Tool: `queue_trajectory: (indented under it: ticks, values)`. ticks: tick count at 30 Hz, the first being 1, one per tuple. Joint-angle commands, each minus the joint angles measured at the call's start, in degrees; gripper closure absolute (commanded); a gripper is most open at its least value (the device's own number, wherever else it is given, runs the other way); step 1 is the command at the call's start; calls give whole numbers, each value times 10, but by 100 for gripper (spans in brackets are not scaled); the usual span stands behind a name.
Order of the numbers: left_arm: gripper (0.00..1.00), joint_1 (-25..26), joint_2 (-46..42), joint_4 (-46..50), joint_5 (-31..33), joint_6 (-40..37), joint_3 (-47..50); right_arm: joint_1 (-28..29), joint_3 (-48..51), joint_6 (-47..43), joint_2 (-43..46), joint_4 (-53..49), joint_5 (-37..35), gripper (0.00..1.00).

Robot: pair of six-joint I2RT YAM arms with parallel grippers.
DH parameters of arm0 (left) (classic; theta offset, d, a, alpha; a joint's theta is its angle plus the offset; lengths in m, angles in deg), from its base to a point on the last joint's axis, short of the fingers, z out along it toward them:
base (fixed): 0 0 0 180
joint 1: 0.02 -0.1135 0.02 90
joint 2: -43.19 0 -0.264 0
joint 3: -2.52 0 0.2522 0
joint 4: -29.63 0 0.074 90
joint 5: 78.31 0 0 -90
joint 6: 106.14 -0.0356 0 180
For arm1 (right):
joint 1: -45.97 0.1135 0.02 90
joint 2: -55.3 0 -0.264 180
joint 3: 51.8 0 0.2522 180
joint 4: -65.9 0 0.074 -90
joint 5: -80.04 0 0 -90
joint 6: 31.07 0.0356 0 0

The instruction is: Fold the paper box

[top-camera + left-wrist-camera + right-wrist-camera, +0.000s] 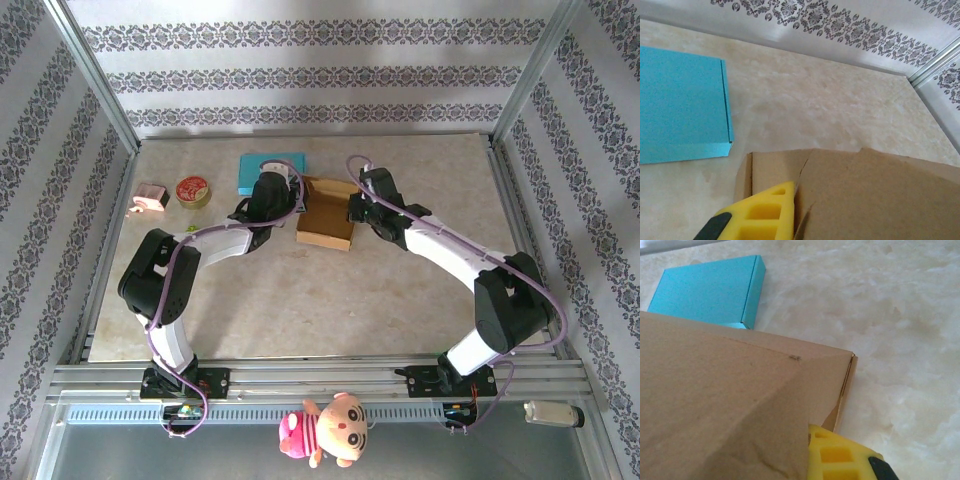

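While a pink object (150, 199) and a round red tin (192, 190) are sitting at the upper left of the bench (300, 300), a blue box (248, 172) is lying just right of them. Beside it, the left gripper (292, 203) is clamping the left wall of the brown paper box (326, 215), which is resting just above the frame's centre. At its right side, the right gripper (352, 208) is pinching a flap, one yellow finger (837, 455) showing beneath the cardboard.
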Motion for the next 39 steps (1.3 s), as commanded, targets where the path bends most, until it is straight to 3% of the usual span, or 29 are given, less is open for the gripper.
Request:
queue_trajectory:
  ticks: [1,4,11,15,20,23,30,33,36,39]
  values:
    - [91,-4,-4,48,18,27,34,20,37,-11,8,-6,-34,100]
    - [88,-5,-12,39,10,29,52,34,59,-30,10,2,-69,98]
    - [80,-4,-16,16,-12,51,99,43,77,-41,8,8,-63,90]
    - [64,-2,-30,6,-18,58,121,51,72,-45,17,-3,-55,82]
    - [46,-2,-74,23,-7,52,141,55,83,-35,56,-19,-47,58]
    - [40,0,-99,30,-9,55,161,57,100,-33,82,-28,-17,49]
    - [35,39,-207,38,-1,70,229,59,128,-27,191,-60,53,24]
    - [36,64,-283,98,12,60,216,56,120,-17,255,-67,62,16]
    - [38,69,-321,193,34,42,143,7,78,61,269,-93,75,17]
    - [39,42,-278,308,53,31,16,-99,-3,153,190,-140,231,23]
